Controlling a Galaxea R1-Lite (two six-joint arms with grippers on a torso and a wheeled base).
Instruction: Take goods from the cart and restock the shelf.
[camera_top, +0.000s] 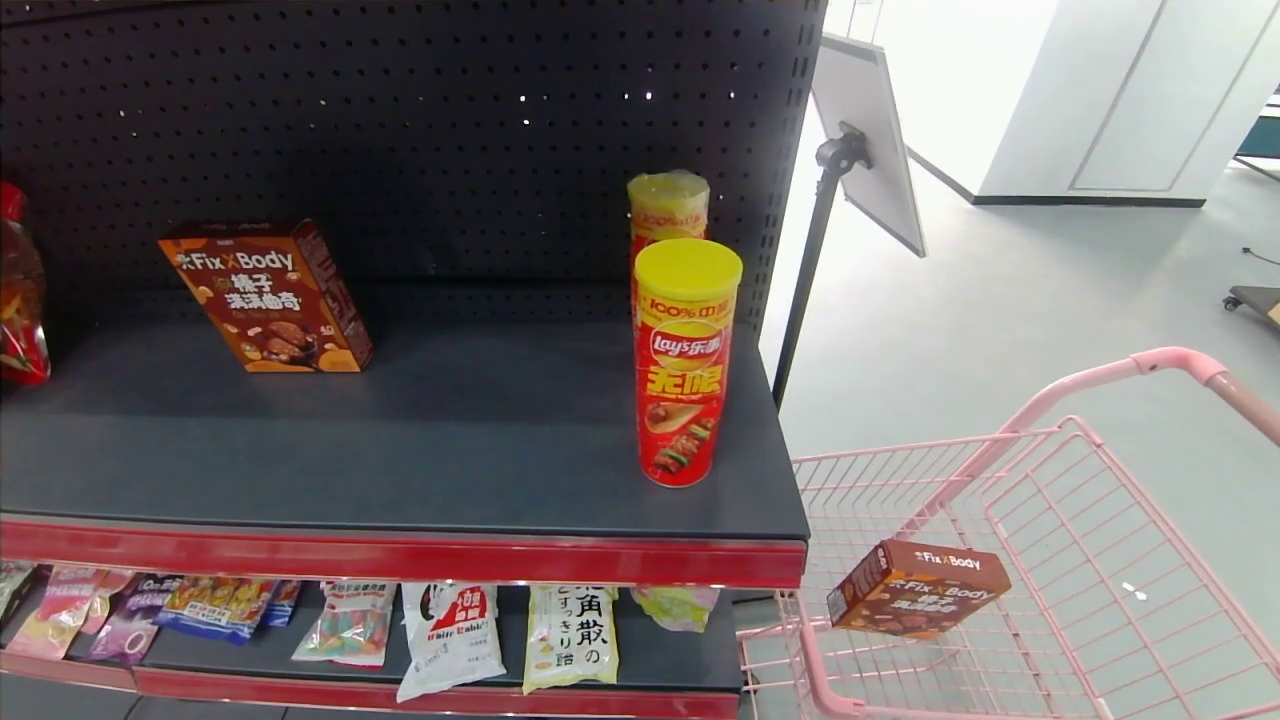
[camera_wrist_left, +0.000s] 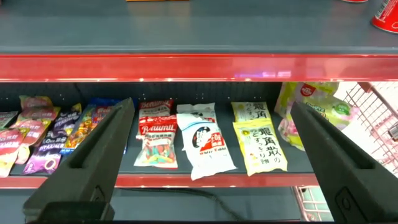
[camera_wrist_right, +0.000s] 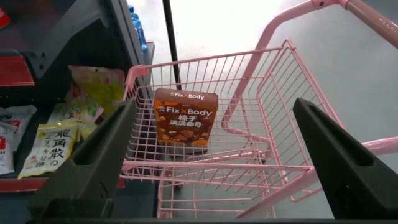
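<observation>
My left claw (camera_wrist_left: 212, 106) hung with its jaws wide apart and nothing between them, facing the lower shelf (camera_wrist_left: 186, 180). The packets (camera_wrist_left: 199, 140) lay there in a row, and the one at the right end was partly hidden behind a finger (camera_wrist_left: 81, 168). My right claw (camera_wrist_right: 214, 104) was spread just as wide and also held nothing, above the cart (camera_wrist_right: 205, 59). The cart box (camera_wrist_right: 186, 116) stood inside it, leaning against the wire wall nearest the shelving; the cart's near side ran out of view.

From the head, the cart box (camera_top: 918, 590) sat low in the cart (camera_top: 1170, 360), beside the shelf (camera_top: 400, 440). On the shelf, the front can (camera_top: 687, 365) stood upright near the cart-side end. It hid most of the rear can (camera_top: 668, 205), leaving just the top showing. The shelf box (camera_top: 268, 297) stood well apart, near the back panel. A red bag (camera_top: 20, 290) was cut off at the edge, too little to identify.
</observation>
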